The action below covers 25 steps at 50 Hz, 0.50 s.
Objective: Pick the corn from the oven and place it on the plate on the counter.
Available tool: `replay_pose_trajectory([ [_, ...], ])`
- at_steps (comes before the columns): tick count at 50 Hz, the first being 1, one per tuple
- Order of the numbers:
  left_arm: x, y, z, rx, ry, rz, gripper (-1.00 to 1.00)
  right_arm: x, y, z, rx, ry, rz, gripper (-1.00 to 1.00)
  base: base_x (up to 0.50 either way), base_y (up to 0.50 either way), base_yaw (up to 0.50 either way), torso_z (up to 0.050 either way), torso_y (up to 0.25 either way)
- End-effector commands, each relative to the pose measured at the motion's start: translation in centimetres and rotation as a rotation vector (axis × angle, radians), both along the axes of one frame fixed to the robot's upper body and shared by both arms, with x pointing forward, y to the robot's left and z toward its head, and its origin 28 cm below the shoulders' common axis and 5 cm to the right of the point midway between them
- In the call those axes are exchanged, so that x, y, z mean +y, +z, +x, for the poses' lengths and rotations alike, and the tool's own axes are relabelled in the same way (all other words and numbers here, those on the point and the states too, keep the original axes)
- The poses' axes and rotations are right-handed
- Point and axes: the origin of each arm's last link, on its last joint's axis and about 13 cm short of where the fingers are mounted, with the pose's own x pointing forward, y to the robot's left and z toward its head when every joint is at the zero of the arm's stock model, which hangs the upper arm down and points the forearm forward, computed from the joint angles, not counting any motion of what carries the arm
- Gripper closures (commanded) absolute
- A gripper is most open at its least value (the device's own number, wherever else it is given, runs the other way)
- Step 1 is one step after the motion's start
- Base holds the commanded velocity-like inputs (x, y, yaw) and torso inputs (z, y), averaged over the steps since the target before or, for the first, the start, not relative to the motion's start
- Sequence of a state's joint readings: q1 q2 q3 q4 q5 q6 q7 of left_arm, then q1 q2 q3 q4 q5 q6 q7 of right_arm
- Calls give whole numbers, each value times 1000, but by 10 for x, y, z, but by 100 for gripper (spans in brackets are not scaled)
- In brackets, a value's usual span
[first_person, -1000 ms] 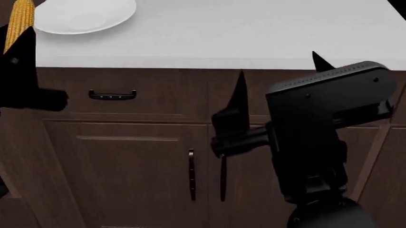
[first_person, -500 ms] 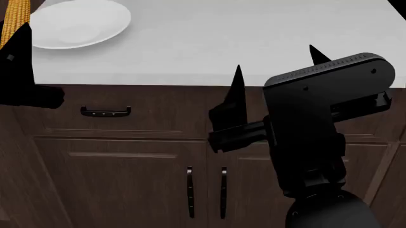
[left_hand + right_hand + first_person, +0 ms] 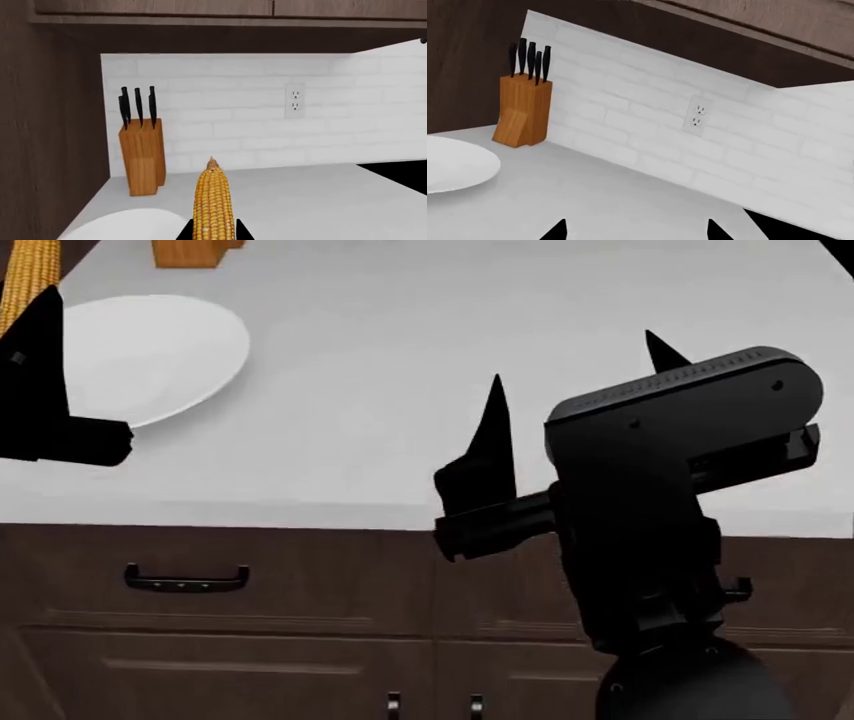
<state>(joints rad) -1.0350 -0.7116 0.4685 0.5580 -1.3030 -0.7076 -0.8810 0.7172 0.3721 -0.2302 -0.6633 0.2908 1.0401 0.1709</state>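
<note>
The yellow corn (image 3: 213, 205) is held between the black fingers of my left gripper (image 3: 213, 231); in the head view the corn (image 3: 30, 285) stands up at the far left edge, above the left gripper (image 3: 34, 335). The white plate (image 3: 147, 352) lies on the grey-white counter (image 3: 400, 410) just right of the left gripper; its rim also shows in the left wrist view (image 3: 127, 225) and the right wrist view (image 3: 457, 164). My right gripper (image 3: 574, 365) is open and empty above the counter's front part (image 3: 635, 227). The oven is out of view.
A wooden knife block (image 3: 141, 155) with black-handled knives stands at the back of the counter by the white tiled wall (image 3: 524, 107). A dark wooden side panel (image 3: 47, 140) rises at the counter's left. Brown cabinet fronts with black handles (image 3: 187, 578) lie below.
The head view has risen and moved toward the counter: the plate and countertop now sit lower and larger in view. The left gripper still holds the corn by the plate.
</note>
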Motion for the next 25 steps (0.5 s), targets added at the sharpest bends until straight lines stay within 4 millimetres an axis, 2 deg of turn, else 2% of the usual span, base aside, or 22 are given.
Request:
replay_pose_trajectory([
  [1,0,3,0,-9,7,-10,100,0,0,0,0,1,-5,-100,500,132,0,0,0],
  [10,1,3,0,-8,8,-12,100,1,1,0,1,0,-9,-100,470,201,0,0,1],
  [25,0,2,0,-6,9,-7,100,0,1,-1,-1,5,-1,-100,344,144,0,0,1],
])
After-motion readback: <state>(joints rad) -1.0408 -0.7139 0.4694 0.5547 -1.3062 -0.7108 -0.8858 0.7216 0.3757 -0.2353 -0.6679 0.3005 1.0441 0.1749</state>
